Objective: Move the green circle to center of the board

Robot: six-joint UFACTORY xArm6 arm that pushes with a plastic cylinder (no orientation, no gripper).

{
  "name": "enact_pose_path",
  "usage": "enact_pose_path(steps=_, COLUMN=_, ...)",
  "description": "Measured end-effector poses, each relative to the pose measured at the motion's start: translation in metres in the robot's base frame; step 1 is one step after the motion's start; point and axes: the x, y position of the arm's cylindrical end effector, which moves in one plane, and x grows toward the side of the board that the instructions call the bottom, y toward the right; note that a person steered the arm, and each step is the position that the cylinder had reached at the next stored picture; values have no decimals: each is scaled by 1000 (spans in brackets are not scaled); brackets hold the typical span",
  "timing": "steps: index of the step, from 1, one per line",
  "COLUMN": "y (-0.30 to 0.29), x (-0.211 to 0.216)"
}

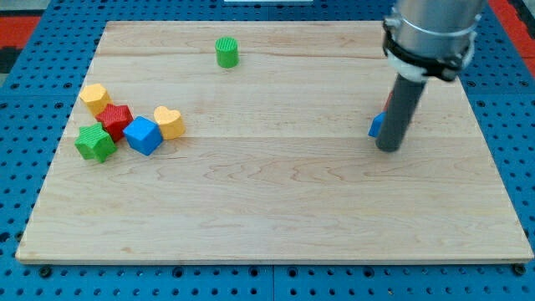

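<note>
Far to the view's left of my tip (388,148), the green circle (226,52) is sitting on the desk (276,217); a blue block (377,125) is touching my rod, and no hand is showing.

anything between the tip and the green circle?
Nothing: in the camera view only bare wooden board lies between my tip and the green circle.

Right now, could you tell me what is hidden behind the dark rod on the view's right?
Behind my rod, just above my tip, a blue block shows at its left edge and a sliver of red above it. The rod covers the rest, so their shapes cannot be made out.
</note>
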Motion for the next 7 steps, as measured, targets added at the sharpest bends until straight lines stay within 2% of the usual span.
enact_pose_path(steps=2, y=-181, x=61)
enact_pose_path(steps=3, y=-215, x=4)
enact_pose_path(steps=4, y=-204, x=-101)
enact_pose_path(steps=5, y=-231, x=-139)
enact_pose_path(steps=6, y=-283, x=-150)
enact_pose_path(steps=7, y=-304, x=-187)
